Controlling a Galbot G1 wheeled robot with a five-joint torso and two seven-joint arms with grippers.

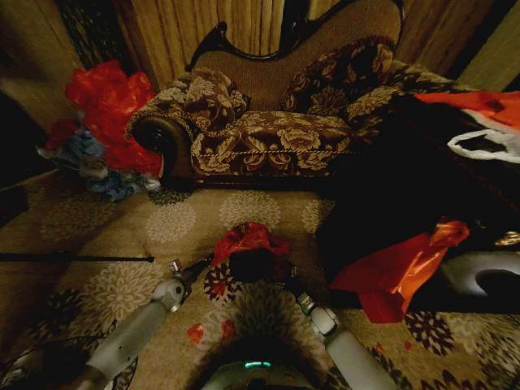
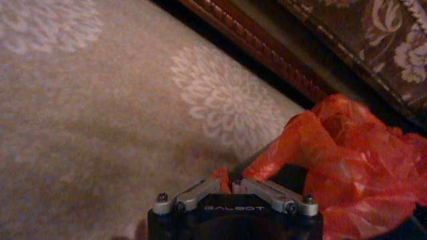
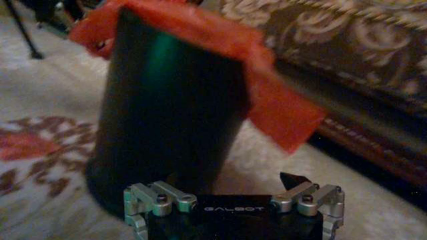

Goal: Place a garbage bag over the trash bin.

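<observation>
The small black trash bin stands upright on the carpet in front of the sofa. The crinkly red garbage bag lies bunched over its top. In the right wrist view the bag caps the rim of the bin, and a flap hangs down the side toward the sofa. My left gripper is at the bin's left side. In the left wrist view the left gripper is shut on an edge of the bag. My right gripper is at the bin's right front; its wrist view shows the right gripper open, close to the bin's base.
A floral sofa stands just behind the bin. A heap of red plastic lies at its left arm. A larger red-orange bag and a grey curved object sit to the right. A thin black rod lies on the carpet at left.
</observation>
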